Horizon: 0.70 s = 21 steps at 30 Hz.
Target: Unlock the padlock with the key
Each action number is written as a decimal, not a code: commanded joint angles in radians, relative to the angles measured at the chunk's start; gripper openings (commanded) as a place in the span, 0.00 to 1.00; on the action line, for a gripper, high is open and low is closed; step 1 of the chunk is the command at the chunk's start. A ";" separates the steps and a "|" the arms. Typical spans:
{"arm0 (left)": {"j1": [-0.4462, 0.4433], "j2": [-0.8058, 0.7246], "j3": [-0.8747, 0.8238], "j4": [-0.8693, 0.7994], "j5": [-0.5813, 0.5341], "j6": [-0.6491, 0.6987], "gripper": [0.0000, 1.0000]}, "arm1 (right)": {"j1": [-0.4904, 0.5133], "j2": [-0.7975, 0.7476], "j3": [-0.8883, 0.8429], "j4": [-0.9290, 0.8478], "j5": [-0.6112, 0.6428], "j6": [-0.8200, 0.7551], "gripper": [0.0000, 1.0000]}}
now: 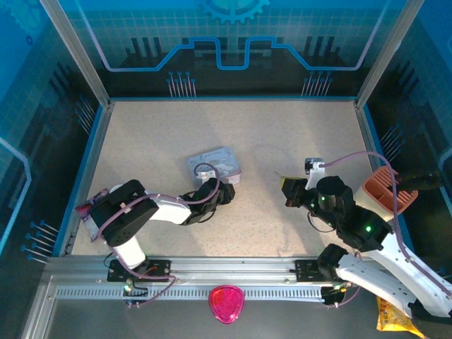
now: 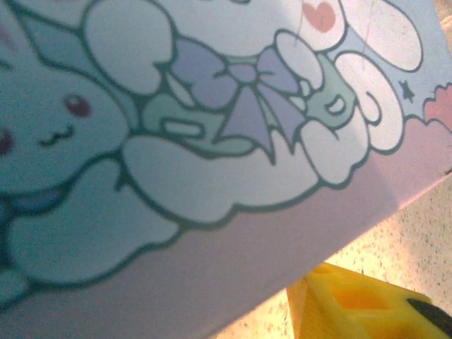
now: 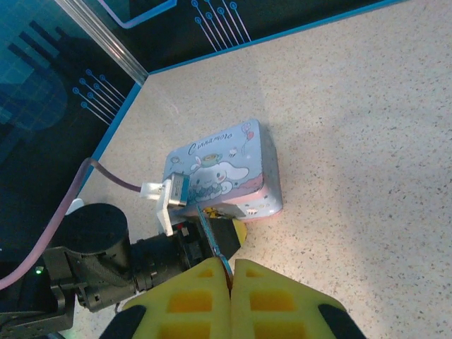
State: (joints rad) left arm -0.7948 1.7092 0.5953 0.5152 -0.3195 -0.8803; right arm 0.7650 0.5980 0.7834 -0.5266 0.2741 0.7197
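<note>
Closing on the insertion step, by my reading: the right pincer [image 3: 231,274] is clenched on the key [image 3: 212,240], yellow pads pressed flat together, the thin silvery blade sticking out ahead of them and angled toward the pale blue cartoon tin [image 3: 224,168]. In the overhead view this pincer hangs over the worktop [image 1: 304,134] to the right of the tin, apart from it. The left pincer [image 1: 223,188] sits against the tin's near edge. Its wrist camera is close up on the printed lid, with one yellow finger [image 2: 353,304] at lower right just off the tin's corner. Its jaws are half open; cannot tell whether they are gripping anything. I cannot pick out the padlock; judged to sit at the tin's near edge where the left pincer works, position unconfirmed. Notes for doing the step well: the left arm should steady the lock body with the keyway turned toward the right arm and not covered by its own fingers. The right arm should line the blade up with the keyway axis before advancing, then go in slowly and straight. The blade looks skewed in the pads, so it may rotate in the grip under side load. Turn only once fully seated. Risk: an off-axis push shoves the tin across the worktop.
</note>
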 commanded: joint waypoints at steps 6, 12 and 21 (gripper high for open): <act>0.017 0.021 0.029 0.015 0.041 0.023 0.27 | 0.001 0.030 -0.030 0.066 -0.045 0.034 0.00; 0.031 -0.010 0.032 -0.009 0.090 0.044 0.14 | -0.001 0.080 -0.060 0.111 -0.092 0.061 0.00; 0.062 -0.097 0.046 -0.072 0.271 0.110 0.05 | -0.089 0.240 -0.163 0.289 -0.343 0.203 0.00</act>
State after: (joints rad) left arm -0.7517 1.6592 0.6128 0.4488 -0.1616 -0.8101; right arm 0.7200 0.8032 0.6579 -0.3431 0.0696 0.8394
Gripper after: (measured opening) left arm 0.143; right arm 0.060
